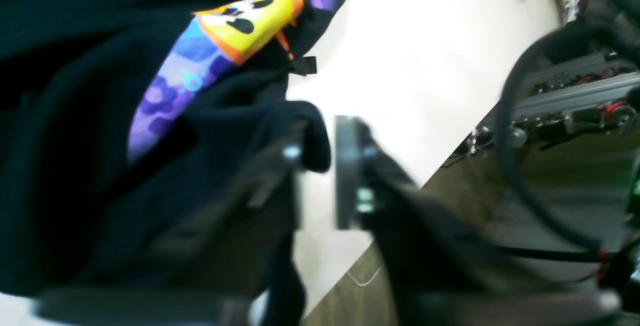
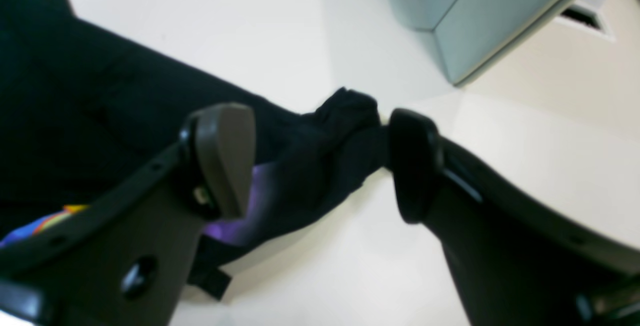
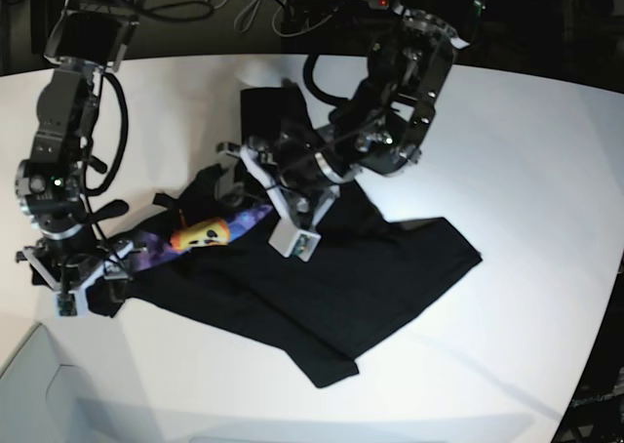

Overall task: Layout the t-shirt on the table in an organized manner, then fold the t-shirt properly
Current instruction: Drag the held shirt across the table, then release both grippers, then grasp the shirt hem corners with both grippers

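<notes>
The black soft cotton t-shirt (image 3: pixel 322 287) lies rumpled across the middle of the smooth white table (image 3: pixel 526 160), its bulk spread in loose folds toward the near right, with a twisted strip of purple-blue print and a yellow-orange cartoon face (image 3: pixel 200 234) showing at its left. In the right wrist view, the right gripper (image 2: pixel 320 161) stands with its dark, rounded plastic fingers wide apart; a bunched, wrinkled corner of black cloth lies between them and touches the right-hand pad (image 2: pixel 412 163), unclamped. The left gripper (image 1: pixel 317 171) has its flat fingers parted by a narrow gap of bare table; a soft fold of the shirt lies behind the tip of one finger (image 1: pixel 280 166), and the blur hides whether any cloth is pinched.
</notes>
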Available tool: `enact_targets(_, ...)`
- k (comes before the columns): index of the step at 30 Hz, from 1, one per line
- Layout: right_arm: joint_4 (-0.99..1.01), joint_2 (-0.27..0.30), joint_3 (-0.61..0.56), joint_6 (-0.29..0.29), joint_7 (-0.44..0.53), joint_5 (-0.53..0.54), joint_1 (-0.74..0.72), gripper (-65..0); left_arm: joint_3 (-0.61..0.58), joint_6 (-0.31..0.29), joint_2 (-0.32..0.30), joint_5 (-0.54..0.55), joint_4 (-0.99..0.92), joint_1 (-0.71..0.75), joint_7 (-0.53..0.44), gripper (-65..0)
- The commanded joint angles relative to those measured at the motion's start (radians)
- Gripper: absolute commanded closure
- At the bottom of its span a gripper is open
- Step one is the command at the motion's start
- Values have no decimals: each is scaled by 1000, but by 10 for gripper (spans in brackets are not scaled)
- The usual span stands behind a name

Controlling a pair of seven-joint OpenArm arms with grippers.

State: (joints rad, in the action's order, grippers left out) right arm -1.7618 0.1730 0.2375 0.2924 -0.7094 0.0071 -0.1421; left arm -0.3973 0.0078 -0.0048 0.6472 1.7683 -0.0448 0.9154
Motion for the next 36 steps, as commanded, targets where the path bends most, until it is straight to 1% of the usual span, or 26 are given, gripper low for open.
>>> enact_targets(1, -20, 3, 3, -3, 30, 9, -8, -427, -1, -4, 6, 16, 23, -10, -14, -218)
enact_targets(3, -22, -2, 3, -3, 32, 9, 8, -427, -1, -6, 4, 16, 25, -8, -14, -321)
enact_targets(5, -28, -3, 4, -3, 33, 9, 25, -427, -1, -6, 2, 49, 25, -7, -14, -409)
enact_targets(6, -42, -3, 4, -3, 30, 9, 32, -427, -1, -6, -2, 76, 25, -7, -14, -442)
enact_targets(8, -74, -22, 4, -3, 27, 11, 55, -427, 5, -6, -30, 128, 25, -13, -17, -479)
enact_targets(10, -114, -31, 1, 0, 26, 11, 83, -427, 22, -6, -53, 150, 25, -19, -23, -492)
enact_targets(11, -135, -33, -2, 0, 26, 12, 108, -427, 51, -6, -73, 151, 26, -22, -25, -491)
enact_targets(15, -218, -83, -37, 0, 33, 12, 217, -427, 232, -6, -162, 156, 12, -23, -25, -491)
enact_targets(17, -231, -111, -43, 0, 33, 12, 249, -427, 304, -6, -200, 153, -12, -22, -23, -491)
enact_targets(19, -238, -138, -66, 0, 35, 12, 281, -426, 370, -6, -254, 153, -41, -13, -25, -491)
enact_targets(20, -243, -148, -77, 0, 35, 12, 298, -426, 406, -6, -281, 153, -64, -13, -26, -491)
enact_targets(22, -243, -151, -109, 0, 35, 12, 324, -426, 478, -6, -314, 153, -123, -17, -26, -492)
enact_targets(25, -244, -152, -165, 0, 35, 12, 348, -425, 578, -7, -327, 151, -230, -43, -26, -494)
enact_targets(27, -247, -152, -204, 0, 37, 12, 359, -425, 616, -7, -341, 147, -296, -66, -26, -495)
enact_targets(30, -249, -165, -252, 0, 37, 12, 361, -425, 613, -7, -355, 98, -381, -120, -48, -495)
enact_targets(32, -249, -180, -275, 0, 37, 9, 362, -425, 613, -7, -355, 39, -437, -140, -112, -496)
enact_targets(34, -249, -181, -292, 0, 37, 9, 381, -425, 613, -12, -350, -5, -473, -143, -178, -496)
enact_targets(35, -249, -183, -306, 0, 37, 9, 388, -424, 613, -32, -349, -23, -489, -145, -212, -496)
enact_targets(36, -249, -188, -326, 0, 37, 9, 396, -424, 613, -75, -349, -43, -508, -145, -247, -496)
